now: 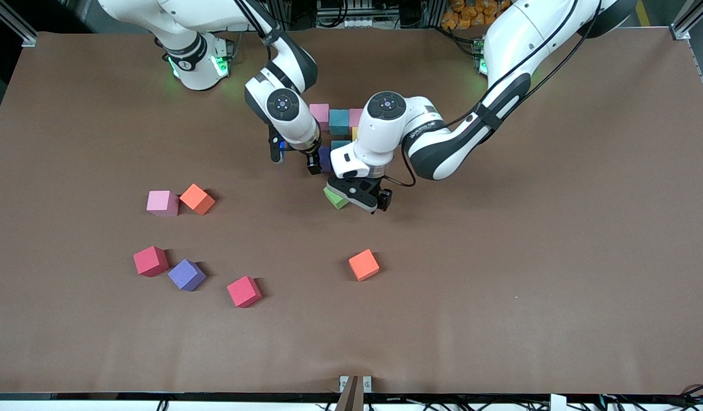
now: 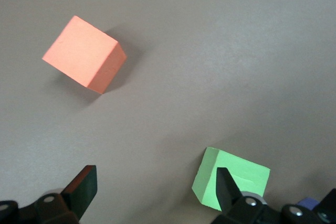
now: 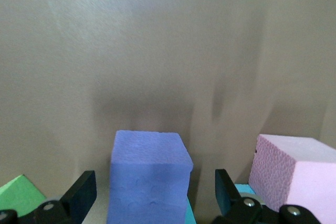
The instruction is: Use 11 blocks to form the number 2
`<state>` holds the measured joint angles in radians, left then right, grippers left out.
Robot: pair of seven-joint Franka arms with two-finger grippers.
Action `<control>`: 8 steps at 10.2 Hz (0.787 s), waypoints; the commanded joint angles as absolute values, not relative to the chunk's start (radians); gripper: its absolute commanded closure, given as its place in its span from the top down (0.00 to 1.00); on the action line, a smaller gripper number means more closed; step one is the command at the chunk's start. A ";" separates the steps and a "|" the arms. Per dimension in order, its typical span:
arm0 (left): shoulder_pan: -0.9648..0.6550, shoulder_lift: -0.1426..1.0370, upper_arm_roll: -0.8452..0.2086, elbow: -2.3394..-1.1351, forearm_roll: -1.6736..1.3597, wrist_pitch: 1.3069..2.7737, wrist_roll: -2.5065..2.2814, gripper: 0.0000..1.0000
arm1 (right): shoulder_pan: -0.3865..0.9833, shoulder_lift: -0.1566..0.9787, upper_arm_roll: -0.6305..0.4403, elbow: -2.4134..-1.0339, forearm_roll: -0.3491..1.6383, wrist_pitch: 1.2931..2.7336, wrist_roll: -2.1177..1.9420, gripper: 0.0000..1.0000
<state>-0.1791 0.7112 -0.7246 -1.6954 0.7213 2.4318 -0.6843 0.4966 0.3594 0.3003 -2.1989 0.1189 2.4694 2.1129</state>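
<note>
The partly built number 2 lies mid-table: a pink block (image 1: 319, 113), a light blue block (image 1: 339, 121) and another pink block (image 1: 356, 117) in a row, with a further light blue one (image 1: 340, 144) and a purple block (image 1: 324, 158) nearer the camera. My right gripper (image 1: 294, 158) (image 3: 154, 192) stands open around the purple block (image 3: 149, 174), with a gap on each side. My left gripper (image 1: 360, 200) (image 2: 155, 190) is open over bare table, the green block (image 1: 335, 198) (image 2: 231, 182) just outside one finger (image 2: 227, 187). Both arms hide part of the figure.
Loose on the table nearer the camera: an orange block (image 1: 364, 265) (image 2: 84, 53), a pink block (image 1: 162, 202) touching an orange one (image 1: 197, 199), a purple block (image 1: 187, 275) and two red cubes (image 1: 151, 261) (image 1: 244, 291). The brown table (image 1: 528, 257) is bare toward the left arm's end.
</note>
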 commanded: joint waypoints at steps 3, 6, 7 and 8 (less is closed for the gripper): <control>-0.228 0.752 -0.721 -1.701 0.830 2.489 -0.726 1.00 | 0.346 0.301 0.313 -2.165 0.075 2.369 1.819 1.00; -0.253 0.778 -0.719 -1.707 0.865 2.491 -0.744 1.00 | 0.215 0.299 0.313 -2.092 -0.030 2.179 1.605 1.00; -0.265 0.791 -0.719 -1.709 0.879 2.491 -0.752 1.00 | 0.192 0.288 0.313 -2.101 -0.082 2.148 1.535 1.00; -0.268 0.798 -0.719 -1.715 0.882 2.491 -0.765 1.00 | 0.161 0.266 0.310 -2.121 -0.096 2.143 1.461 1.00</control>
